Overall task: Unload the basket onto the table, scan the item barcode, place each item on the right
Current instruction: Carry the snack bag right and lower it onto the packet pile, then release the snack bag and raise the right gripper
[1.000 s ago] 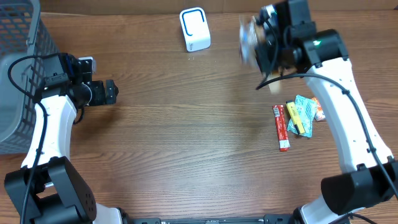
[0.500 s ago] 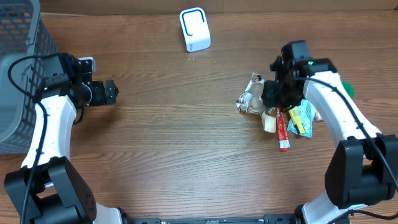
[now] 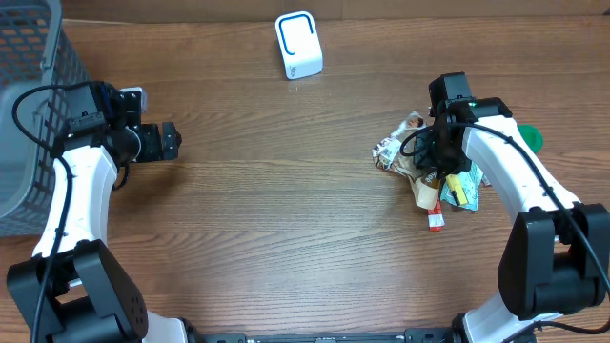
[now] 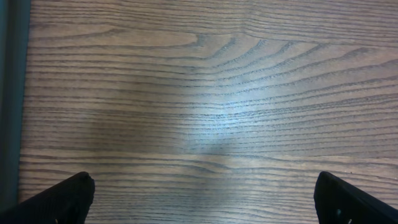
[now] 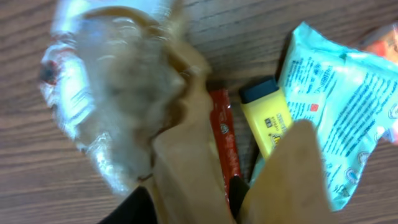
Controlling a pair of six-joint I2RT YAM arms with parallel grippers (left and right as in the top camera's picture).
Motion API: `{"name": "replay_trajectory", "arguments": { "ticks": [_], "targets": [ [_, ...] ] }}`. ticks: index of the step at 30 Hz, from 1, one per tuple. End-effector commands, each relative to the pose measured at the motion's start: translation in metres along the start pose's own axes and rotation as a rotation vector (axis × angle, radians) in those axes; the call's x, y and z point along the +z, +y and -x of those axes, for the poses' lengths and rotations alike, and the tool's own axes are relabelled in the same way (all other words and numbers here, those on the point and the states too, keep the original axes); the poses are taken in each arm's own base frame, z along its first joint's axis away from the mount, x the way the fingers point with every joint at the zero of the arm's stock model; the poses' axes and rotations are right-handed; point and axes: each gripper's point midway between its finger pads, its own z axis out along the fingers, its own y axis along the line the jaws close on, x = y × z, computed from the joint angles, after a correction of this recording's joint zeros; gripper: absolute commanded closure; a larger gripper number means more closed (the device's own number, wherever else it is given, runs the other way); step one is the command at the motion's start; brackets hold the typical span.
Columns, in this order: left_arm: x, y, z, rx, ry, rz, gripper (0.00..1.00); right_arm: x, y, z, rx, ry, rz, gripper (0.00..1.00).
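Note:
A crinkled clear bag [image 3: 396, 151] with a tan paper end lies on the table at the right, beside the item pile. My right gripper [image 3: 431, 174] hovers low over it. In the right wrist view the bag [image 5: 106, 93] fills the left side. Its tan flap [image 5: 186, 168] lies between the parted dark fingers of my right gripper [image 5: 186, 200], which is open. The white barcode scanner [image 3: 298, 45] stands at the back centre. My left gripper [image 3: 172, 141] waits far left, and in its wrist view the left gripper [image 4: 202, 196] is wide open over bare wood.
A red stick pack [image 3: 434, 208], a yellow item [image 3: 458, 191] and a teal packet [image 3: 471, 173] lie under and beside the right gripper. A green object [image 3: 530, 138] sits behind the right arm. A grey mesh basket [image 3: 24, 114] stands at the left edge.
The right arm carried the bag from up near the scanner down to the table by the pile, then its jaws widened. The left arm has not moved.

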Motion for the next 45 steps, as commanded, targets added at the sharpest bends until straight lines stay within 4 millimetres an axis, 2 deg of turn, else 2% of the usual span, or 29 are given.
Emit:
{"name": "replay_trajectory", "arguments": {
  "ticks": [1, 5, 7, 17, 19, 22, 23, 27, 32, 36, 39, 42, 45],
  "targets": [
    [-0.002, -0.003, 0.006, 0.017, -0.015, -0.014, 0.0, 0.001, -0.005, 0.0, 0.005, -0.007, -0.026, 0.56],
    [-0.002, -0.003, 0.006, 0.017, -0.015, -0.014, 0.0, 0.0, -0.004, 0.005, -0.019, -0.024, -0.021, 0.54],
    [-0.002, -0.003, 0.006, 0.017, -0.015, -0.014, 0.0, -0.003, -0.003, 0.01, -0.054, -0.04, -0.018, 0.49],
    [-0.002, -0.003, 0.006, 0.017, -0.015, -0.014, 0.0, -0.039, 0.005, 0.034, -0.077, -0.096, 0.008, 0.41],
    [-0.002, -0.003, 0.006, 0.017, -0.015, -0.014, 0.0, -0.04, 0.018, 0.033, -0.08, -0.085, 0.081, 0.51],
    [-0.002, -0.003, 0.006, 0.017, -0.015, -0.013, 0.0, -0.042, 0.046, 0.028, -0.09, -0.064, 0.244, 0.78],
    [-0.002, -0.003, 0.006, 0.017, -0.015, -0.013, 0.0, -0.041, 0.052, 0.027, -0.095, -0.062, 0.277, 0.82],
    [-0.002, -0.003, 0.006, 0.017, -0.015, -0.013, 0.0, -0.029, 0.064, 0.031, -0.117, -0.107, 0.301, 0.82],
    [-0.002, -0.003, 0.006, 0.017, -0.015, -0.013, 0.0, 0.002, 0.072, 0.03, -0.135, -0.162, 0.32, 0.82],
    [-0.002, -0.003, 0.006, 0.017, -0.015, -0.013, 0.0, 0.029, 0.063, 0.019, -0.108, -0.165, 0.281, 0.82],
    [-0.002, -0.003, 0.006, 0.017, -0.015, -0.013, 0.0, 0.049, 0.037, 0.006, -0.05, -0.151, 0.152, 0.82],
    [-0.002, -0.003, 0.006, 0.017, -0.015, -0.013, 0.0, 0.056, 0.005, 0.0, -0.002, -0.143, 0.001, 0.81],
    [-0.002, -0.002, 0.006, 0.017, -0.015, -0.013, 0.0, 0.055, -0.016, -0.002, 0.015, -0.139, -0.089, 0.81]
  ]
}}
